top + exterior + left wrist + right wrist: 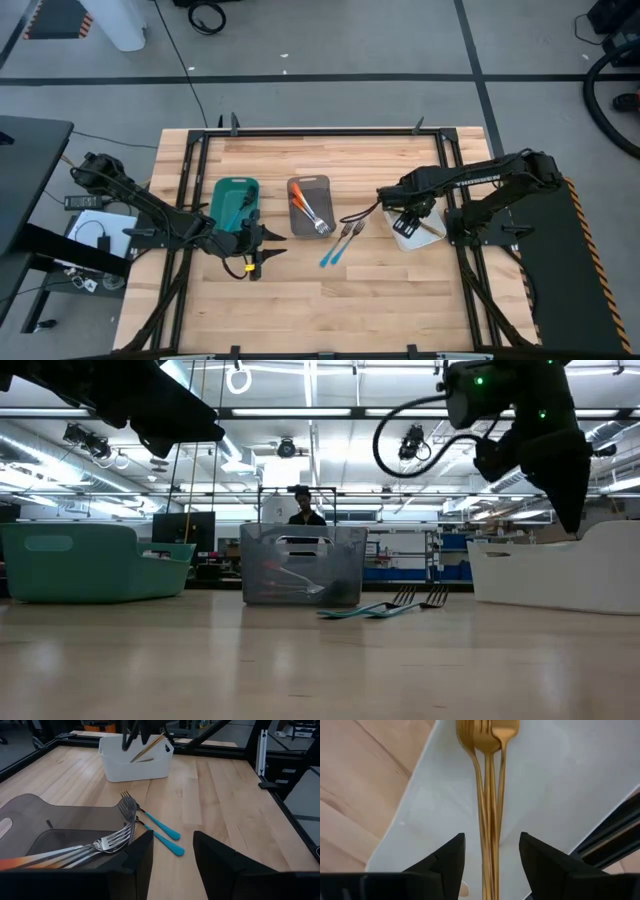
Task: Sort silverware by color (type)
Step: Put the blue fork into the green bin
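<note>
Three gold forks lie together in the white tray, slanting up against its wall in the left wrist view. My right gripper hangs open just above them, one finger on either side, touching nothing. Two blue-handled forks lie side by side on the wood near the grey tray. Orange-handled forks rest inside that grey tray. My left gripper is open and empty, well above the table near the teal tray, pointing toward the blue forks.
The teal tray, grey tray and white tray stand in a row across the table's middle. Bare wood lies toward the near edge. A black frame borders the table. A person stands far behind the table in the low view.
</note>
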`<state>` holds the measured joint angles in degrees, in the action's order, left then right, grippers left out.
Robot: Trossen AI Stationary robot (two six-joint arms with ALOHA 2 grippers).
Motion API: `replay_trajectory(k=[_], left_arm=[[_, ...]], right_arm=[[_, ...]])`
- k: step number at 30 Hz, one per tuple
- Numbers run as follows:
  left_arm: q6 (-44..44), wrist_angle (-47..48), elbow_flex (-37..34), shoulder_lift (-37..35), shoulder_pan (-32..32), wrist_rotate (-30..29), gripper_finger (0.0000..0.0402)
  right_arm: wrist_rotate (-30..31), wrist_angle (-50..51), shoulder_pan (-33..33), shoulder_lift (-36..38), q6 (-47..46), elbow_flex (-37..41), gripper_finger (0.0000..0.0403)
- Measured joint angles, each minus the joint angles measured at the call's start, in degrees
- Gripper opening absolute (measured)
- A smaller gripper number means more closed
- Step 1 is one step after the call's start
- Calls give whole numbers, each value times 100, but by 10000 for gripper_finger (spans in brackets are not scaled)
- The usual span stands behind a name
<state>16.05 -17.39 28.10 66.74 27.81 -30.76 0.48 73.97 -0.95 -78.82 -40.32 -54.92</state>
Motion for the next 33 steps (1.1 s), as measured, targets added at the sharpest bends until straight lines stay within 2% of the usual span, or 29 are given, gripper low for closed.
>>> replay_trajectory(k=[11, 26, 33], left_arm=[[9, 2, 0, 0, 0, 0, 149], [28, 4, 0, -2, 0, 2, 149], [101, 4, 0, 0, 0, 4, 149]], right_arm=[[206, 143, 9, 25, 26, -403, 191], [252, 65, 258, 25, -21, -423, 191], [254, -587, 386, 25, 149, -423, 191]])
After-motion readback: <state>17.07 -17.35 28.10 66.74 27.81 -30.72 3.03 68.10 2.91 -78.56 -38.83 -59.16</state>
